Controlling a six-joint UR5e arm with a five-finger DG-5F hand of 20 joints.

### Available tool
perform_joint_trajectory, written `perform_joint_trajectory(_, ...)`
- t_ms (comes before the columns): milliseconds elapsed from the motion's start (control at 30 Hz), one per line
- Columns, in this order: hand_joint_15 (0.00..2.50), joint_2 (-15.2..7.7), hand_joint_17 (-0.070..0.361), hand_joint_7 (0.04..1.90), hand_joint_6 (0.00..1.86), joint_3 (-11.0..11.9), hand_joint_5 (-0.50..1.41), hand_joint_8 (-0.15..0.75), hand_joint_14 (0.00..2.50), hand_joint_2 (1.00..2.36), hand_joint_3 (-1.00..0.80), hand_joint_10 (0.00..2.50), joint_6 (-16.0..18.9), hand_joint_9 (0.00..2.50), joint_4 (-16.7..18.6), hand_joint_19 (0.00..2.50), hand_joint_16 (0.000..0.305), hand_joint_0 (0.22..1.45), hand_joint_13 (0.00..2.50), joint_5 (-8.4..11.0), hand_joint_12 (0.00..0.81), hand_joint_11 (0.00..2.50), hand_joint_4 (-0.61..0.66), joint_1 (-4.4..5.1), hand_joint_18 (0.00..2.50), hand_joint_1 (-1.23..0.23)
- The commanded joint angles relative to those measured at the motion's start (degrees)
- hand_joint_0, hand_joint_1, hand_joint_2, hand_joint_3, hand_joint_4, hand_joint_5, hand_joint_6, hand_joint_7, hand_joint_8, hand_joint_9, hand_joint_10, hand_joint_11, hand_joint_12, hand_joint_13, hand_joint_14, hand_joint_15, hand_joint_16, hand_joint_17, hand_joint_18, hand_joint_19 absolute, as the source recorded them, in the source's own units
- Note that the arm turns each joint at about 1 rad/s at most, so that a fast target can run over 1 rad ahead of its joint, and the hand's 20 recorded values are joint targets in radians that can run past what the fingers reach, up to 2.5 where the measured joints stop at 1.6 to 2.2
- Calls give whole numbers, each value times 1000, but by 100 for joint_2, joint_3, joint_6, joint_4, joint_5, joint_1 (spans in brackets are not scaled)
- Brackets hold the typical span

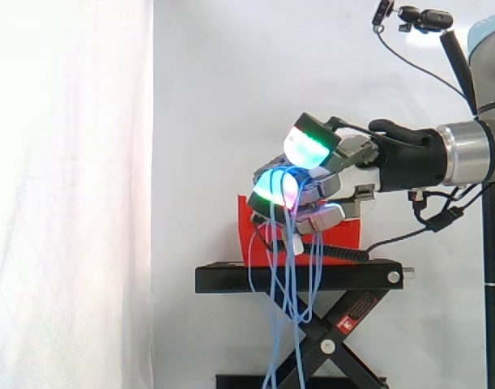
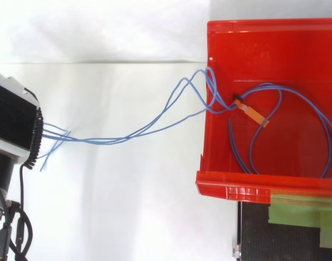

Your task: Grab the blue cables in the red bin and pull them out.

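Blue cables (image 2: 155,126) trail over the wall of the red bin (image 2: 274,38) on its black stand (image 1: 231,278) — an orange tag (image 2: 255,116) among the loops inside — into the level hand (image 1: 338,185), fingers curled round them.

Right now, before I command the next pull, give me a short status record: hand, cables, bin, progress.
hand: hand held out beside the bin, fingers curled round the cables
blue cables: blue cables run from the hand over the bin's wall; strands also hang from the hand down past the stand
red bin: red bin sits on the black stand
in bin: cable loops lie on the floor, with an orange tag on them
progress: partly out; loops not yet clear of the bin
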Motion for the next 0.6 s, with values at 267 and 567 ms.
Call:
perform_joint_trajectory(267, 1418, -4, 115, 796, 122, -1, 773, 203, 19, 1000, -1000, 920, 9, 1131, 0, 763, 51, 883, 1328, 6, 323, 1685, 105, 1, 797, -936)
perform_joint_trajectory(567, 1413, -4, 125, 839, 86, -1, 885, 225, 17, 1000, -1000, 930, 9, 1183, 0, 743, 56, 723, 1359, 6, 359, 1645, 118, 1, 832, -692)
